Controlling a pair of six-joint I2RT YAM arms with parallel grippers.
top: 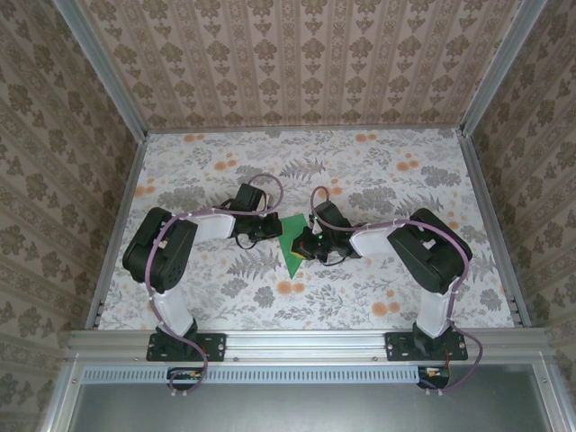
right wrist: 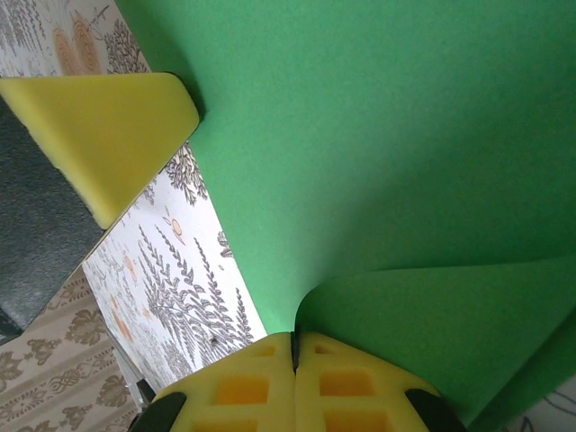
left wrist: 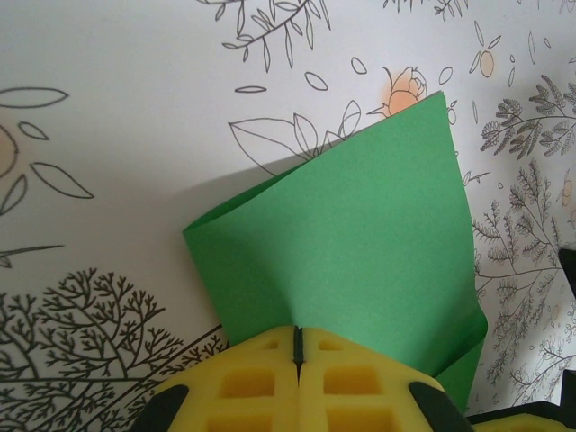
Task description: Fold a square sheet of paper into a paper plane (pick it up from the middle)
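We are seeing the left gripper (left wrist: 297,346) pressing its yellow pads (left wrist: 252,382) together on one edge of the square sheet of paper (left wrist: 360,243), which is curling, partly folded, over the middle of the floral table (top: 405,198), while the right gripper (right wrist: 294,351) is clamping tightly onto its opposite side.

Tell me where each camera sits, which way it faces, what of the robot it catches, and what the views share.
Top external: above and behind the bases, looking down on the table; both arms, with the left gripper and right gripper at the green paper.
Left wrist: on the left arm, facing along its shut yellow pads at the paper.
Right wrist: likewise, its yellow pads clamp the paper.
Shared: the green paper, in all three.
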